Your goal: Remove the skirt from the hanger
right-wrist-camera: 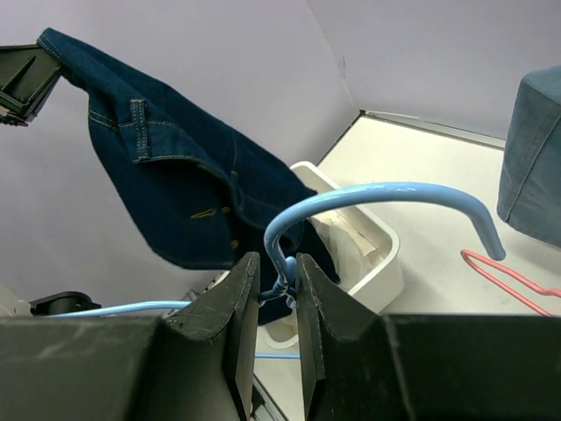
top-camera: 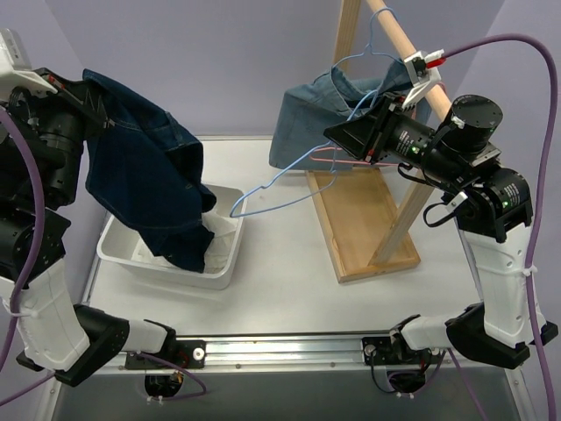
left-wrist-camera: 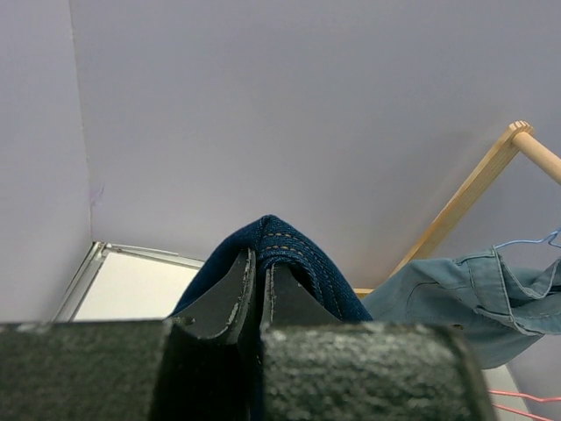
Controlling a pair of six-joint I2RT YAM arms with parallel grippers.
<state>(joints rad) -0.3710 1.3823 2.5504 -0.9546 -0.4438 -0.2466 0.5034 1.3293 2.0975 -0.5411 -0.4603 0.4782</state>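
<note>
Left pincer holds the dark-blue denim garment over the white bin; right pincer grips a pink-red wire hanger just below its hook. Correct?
No. The right pincer grips a light-blue wire hanger just below its hook, as the right wrist view shows; the pink-red hanger lies apart, ungripped. The left pincer does hold the dark-blue denim garment over the white bin.

Dark-blue denim garment (top-camera: pixel 145 167) with tan stitching; light-blue denim skirt (top-camera: pixel 320 118); pale-blue wire hanger (right-wrist-camera: pixel 386 188); pink-red hanger (right-wrist-camera: pixel 513 274); white bin (top-camera: pixel 166 268) holding a creamy-white cloth (right-wrist-camera: pixel 346 246); purple cables (top-camera: pixel 526 44).
</note>
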